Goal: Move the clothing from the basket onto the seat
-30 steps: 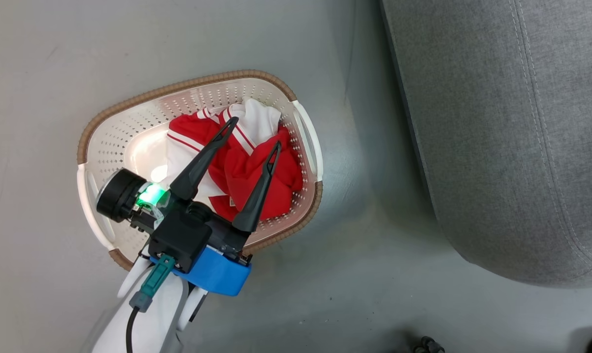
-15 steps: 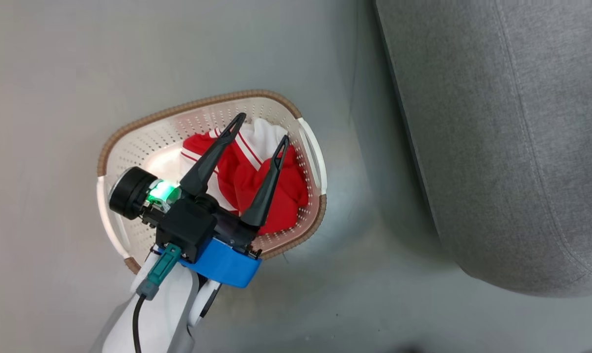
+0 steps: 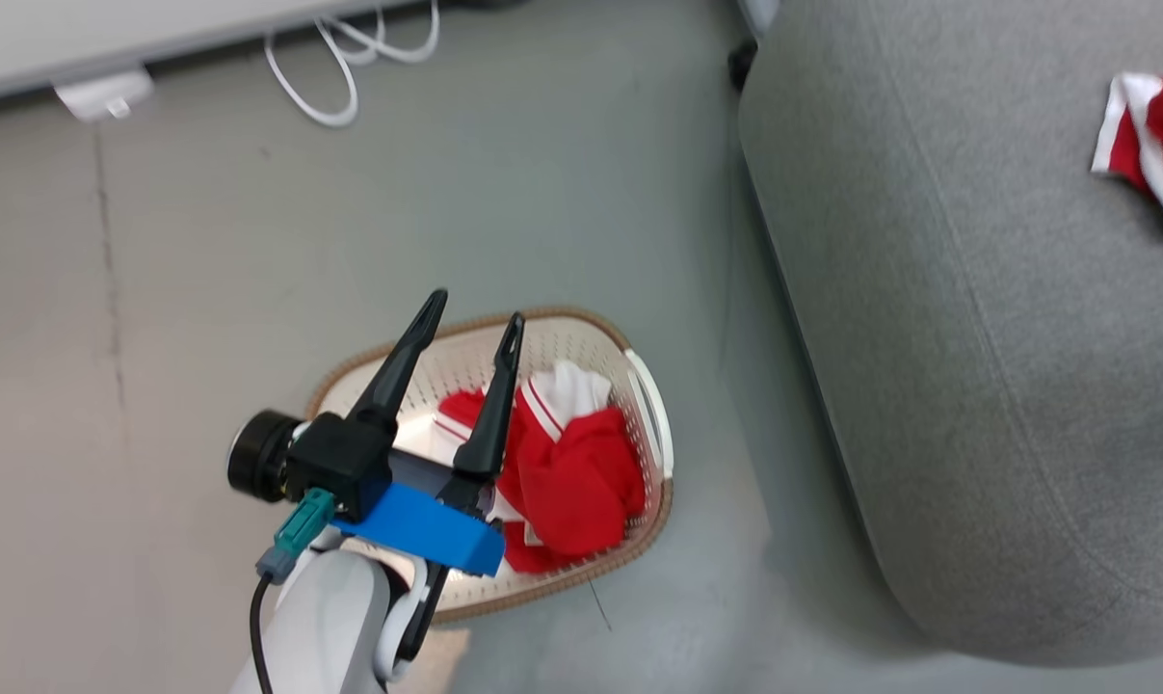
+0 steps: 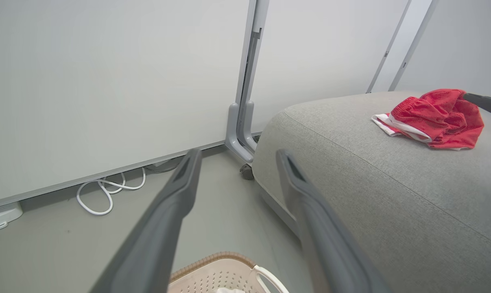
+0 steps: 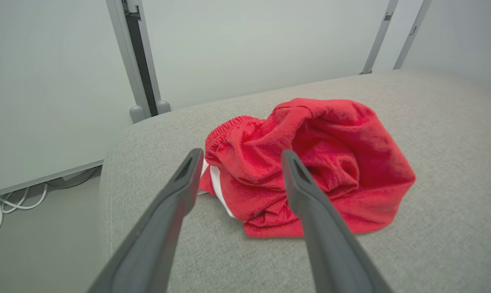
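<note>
The cream basket [image 3: 641, 378] with its brown rim stands on the floor left of the seat and holds bunched red and white clothing [image 3: 573, 474]. My left gripper [image 3: 476, 306] hangs open and empty above the basket's left half, fingers pointing away from me; its wrist view shows the gripper [image 4: 238, 156] open over the basket rim [image 4: 212, 259]. On the grey seat [image 3: 928, 337] lies another red garment [image 3: 1154, 159]. My right gripper [image 5: 241, 156] is open just above the seat [image 5: 432, 244], holding nothing, with that garment [image 5: 330, 162] right beyond its tips.
White cables [image 3: 350, 82] and a white power block [image 3: 99, 96] lie along the partition panel's base at the far edge of the floor. A grey partition post foot [image 4: 239, 138] stands by the seat's far corner. Bare floor surrounds the basket.
The head camera has pulled back and tilted, bringing the cables and the garment on the seat into view. My left gripper has risen higher above the basket, still open and empty.
</note>
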